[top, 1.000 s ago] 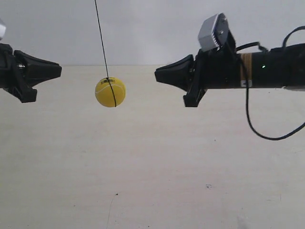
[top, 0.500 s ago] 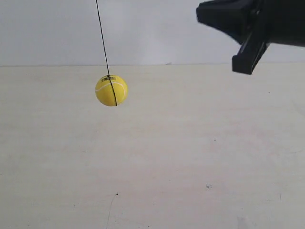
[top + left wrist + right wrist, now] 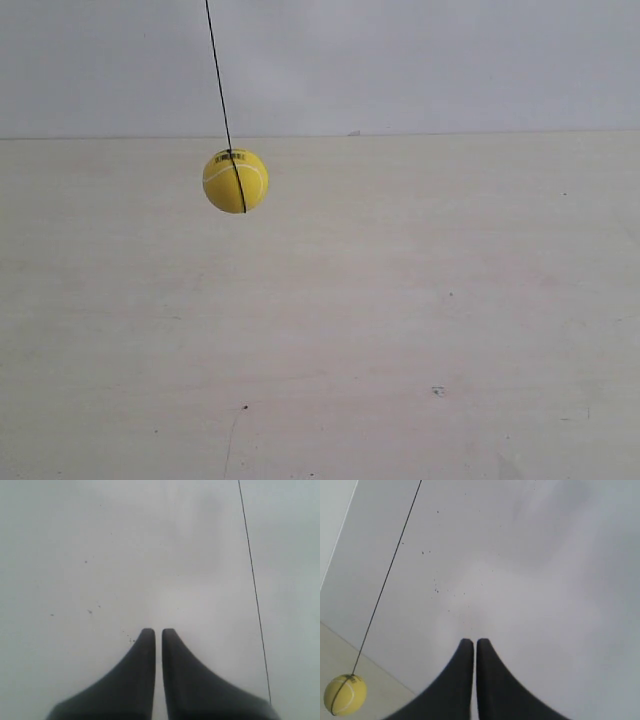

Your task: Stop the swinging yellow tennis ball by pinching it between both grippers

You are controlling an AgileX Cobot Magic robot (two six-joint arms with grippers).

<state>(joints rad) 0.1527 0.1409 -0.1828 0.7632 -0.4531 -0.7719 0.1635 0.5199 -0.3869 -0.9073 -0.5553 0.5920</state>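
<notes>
The yellow tennis ball (image 3: 235,181) hangs alone on its thin black string (image 3: 217,70) above the pale table, left of centre in the exterior view. Neither arm shows in that view. In the right wrist view the ball (image 3: 345,695) hangs far off to one side of my right gripper (image 3: 474,641), which is shut with nothing in it and faces a grey wall. My left gripper (image 3: 155,630) is also shut and holds nothing. Only the string (image 3: 254,587) crosses the left wrist view; the ball is out of that view.
The pale tabletop (image 3: 400,320) spreads below the ball, with a few small dark specks. A plain grey wall (image 3: 420,60) stands behind it.
Both arms have left the exterior view: the left-side one went first, then the right-side one rose up and out. The ball has drifted only slightly right and up.
</notes>
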